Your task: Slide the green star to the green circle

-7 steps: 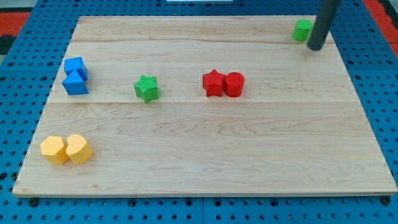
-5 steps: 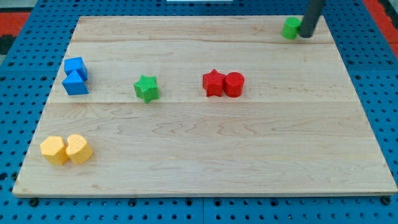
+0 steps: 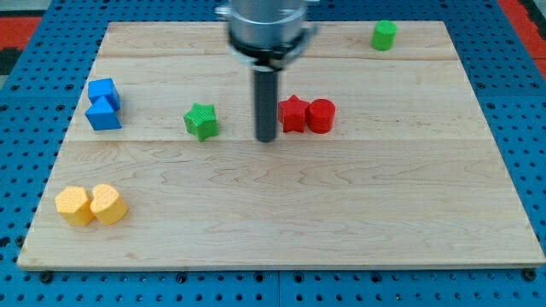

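The green star (image 3: 201,120) lies on the wooden board left of the middle. The green circle (image 3: 384,35) sits near the board's top right corner. My tip (image 3: 267,138) rests on the board between the green star and the red star (image 3: 293,113), close to the red star's left side and well right of the green star. The rod rises straight up to the arm's grey collar at the view's top.
A red circle (image 3: 322,115) touches the red star's right side. Two blue blocks (image 3: 103,104) sit together at the left edge. Two yellow blocks (image 3: 91,205) sit at the bottom left. The board (image 3: 281,222) lies on a blue pegboard.
My tip has swept from beside the green circle at the top right down and left to the middle. The green circle has slid left.
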`<state>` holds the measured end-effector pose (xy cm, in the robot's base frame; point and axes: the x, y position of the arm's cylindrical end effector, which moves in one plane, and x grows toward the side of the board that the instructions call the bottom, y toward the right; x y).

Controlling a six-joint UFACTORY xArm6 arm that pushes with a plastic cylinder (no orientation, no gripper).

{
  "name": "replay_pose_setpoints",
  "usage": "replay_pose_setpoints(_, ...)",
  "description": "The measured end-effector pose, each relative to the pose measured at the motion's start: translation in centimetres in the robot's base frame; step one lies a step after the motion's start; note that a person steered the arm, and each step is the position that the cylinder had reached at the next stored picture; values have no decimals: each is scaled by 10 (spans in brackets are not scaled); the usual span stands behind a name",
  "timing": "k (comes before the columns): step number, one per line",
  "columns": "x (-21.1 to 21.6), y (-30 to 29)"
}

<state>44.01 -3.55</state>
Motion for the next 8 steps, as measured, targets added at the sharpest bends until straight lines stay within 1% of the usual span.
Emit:
replay_pose_setpoints(1,27,-52)
replay_pose_setpoints(2,-1,-96)
replay_pose_setpoints(3,-34,-78)
replay_pose_setpoints(4,-51,-51)
replay_pose_setpoints(5,-58,-14)
replay_pose_setpoints(6,-67,44)
replay_pose_setpoints(7,-67,119)
replay_pose_setpoints(8,-99,145)
